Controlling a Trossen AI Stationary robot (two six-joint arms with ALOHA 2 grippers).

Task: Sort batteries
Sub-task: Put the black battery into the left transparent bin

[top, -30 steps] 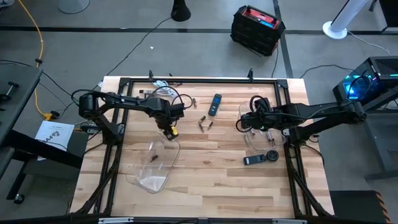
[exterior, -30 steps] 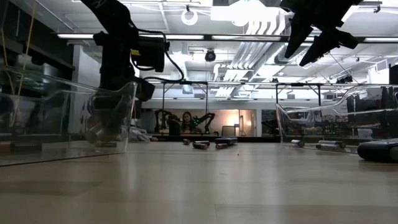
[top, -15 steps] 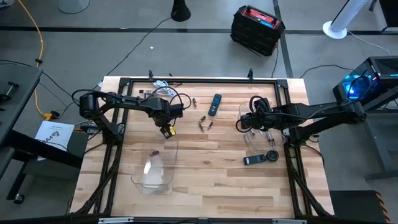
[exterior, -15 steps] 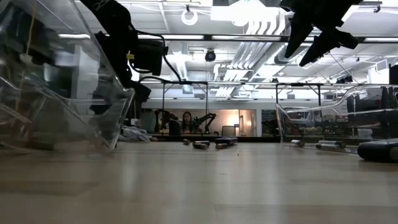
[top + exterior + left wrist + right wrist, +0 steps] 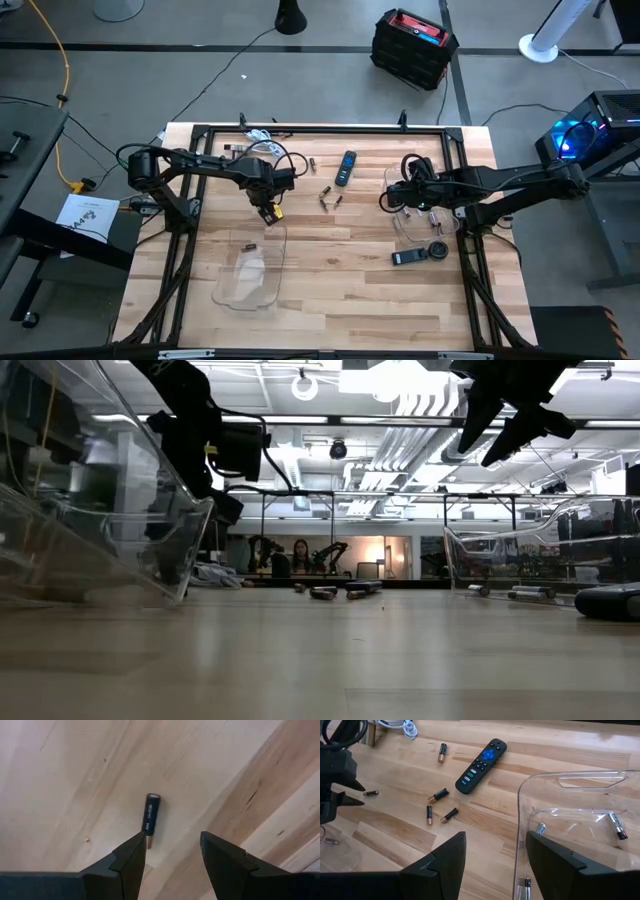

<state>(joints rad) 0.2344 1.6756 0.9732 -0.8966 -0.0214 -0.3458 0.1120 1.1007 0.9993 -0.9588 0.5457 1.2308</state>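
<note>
My left gripper is open and points down at bare wood by the far rim of a clear container, which leans tilted. A black battery lies just past its fingertips, untouched. My right gripper hangs open over the left rim of a second clear container. That one holds batteries. Loose batteries lie on the table between the arms.
A black remote lies toward the far edge, with one more battery left of it. A white cable sits at the far edge. A flat black device and a round black piece lie near the right container.
The left clear container has tipped from sitting flat to leaning at a slant, and it has shifted a little on the table. The left gripper has moved slightly toward the table's left. The right arm has kept still.
</note>
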